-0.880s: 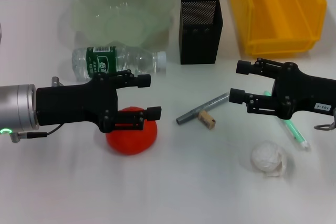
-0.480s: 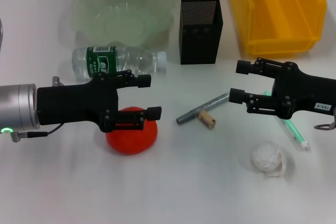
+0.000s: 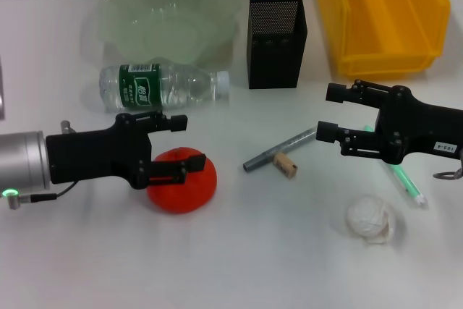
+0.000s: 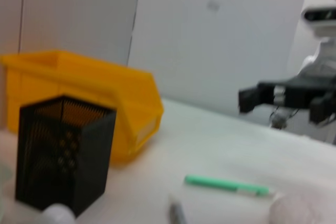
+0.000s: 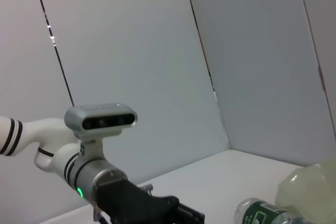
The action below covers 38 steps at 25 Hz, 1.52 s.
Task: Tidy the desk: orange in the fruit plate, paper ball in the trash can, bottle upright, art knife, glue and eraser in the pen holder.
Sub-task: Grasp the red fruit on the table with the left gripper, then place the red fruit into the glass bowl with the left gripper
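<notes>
The orange [image 3: 184, 186] lies on the white desk at front left. My left gripper [image 3: 187, 142] is open, just above the orange's far-left side. The bottle [image 3: 163, 85] lies on its side in front of the pale-green fruit plate [image 3: 170, 16]. The black pen holder [image 3: 276, 41] stands at back centre, the yellow trash can [image 3: 383, 16] at back right. A grey stick [image 3: 278, 150] and the tan eraser [image 3: 286, 165] lie at centre. My right gripper [image 3: 329, 112] is open and empty to their right, over a green stick [image 3: 406, 182]. The paper ball [image 3: 370, 220] lies at front right.
The left wrist view shows the pen holder [image 4: 63, 166], the trash can [image 4: 94, 103], the green stick [image 4: 226, 185] and the right gripper [image 4: 286, 95] farther off. The right wrist view shows the bottle [image 5: 262, 214] and the left arm [image 5: 136, 205].
My left gripper has come down a little and shifted slightly to the left. The right arm and all objects have not moved.
</notes>
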### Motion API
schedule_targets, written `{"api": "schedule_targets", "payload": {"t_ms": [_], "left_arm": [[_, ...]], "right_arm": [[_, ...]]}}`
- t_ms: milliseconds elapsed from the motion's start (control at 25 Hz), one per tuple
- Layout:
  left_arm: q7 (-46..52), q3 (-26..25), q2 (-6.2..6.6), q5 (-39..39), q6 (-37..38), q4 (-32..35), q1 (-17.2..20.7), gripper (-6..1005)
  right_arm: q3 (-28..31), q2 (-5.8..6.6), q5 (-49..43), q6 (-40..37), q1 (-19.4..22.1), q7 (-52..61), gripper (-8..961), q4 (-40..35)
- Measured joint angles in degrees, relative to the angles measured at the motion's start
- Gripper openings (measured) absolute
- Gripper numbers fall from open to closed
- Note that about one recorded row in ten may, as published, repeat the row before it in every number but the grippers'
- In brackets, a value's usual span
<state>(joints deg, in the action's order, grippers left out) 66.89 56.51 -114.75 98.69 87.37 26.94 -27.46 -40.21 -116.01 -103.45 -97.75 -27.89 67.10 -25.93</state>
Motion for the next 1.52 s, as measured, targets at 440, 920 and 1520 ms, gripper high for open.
{"api": "schedule_targets", "payload": {"t_ms": [440, 920, 1520], "left_arm": [[-2.61, -0.02, -1.66, 3.7, -8.47, -0.23, 1.06, 695], [-3.83, 0.0, -1.71, 5.0, -9.0, -0.08, 1.33, 657], [-4.57, 0.0, -1.79, 5.69, -8.7, 0.06, 0.9, 266]], "right_arm": [[-0.13, 0.0, 0.01, 0.26, -0.16, 0.14, 776, 0.0], [0.14, 0.0, 0.16, 0.38, -0.14, 0.23, 775, 0.0], [0.14, -0.08, 0.29, 0.55, -0.23, 0.44, 776, 0.0]]}}
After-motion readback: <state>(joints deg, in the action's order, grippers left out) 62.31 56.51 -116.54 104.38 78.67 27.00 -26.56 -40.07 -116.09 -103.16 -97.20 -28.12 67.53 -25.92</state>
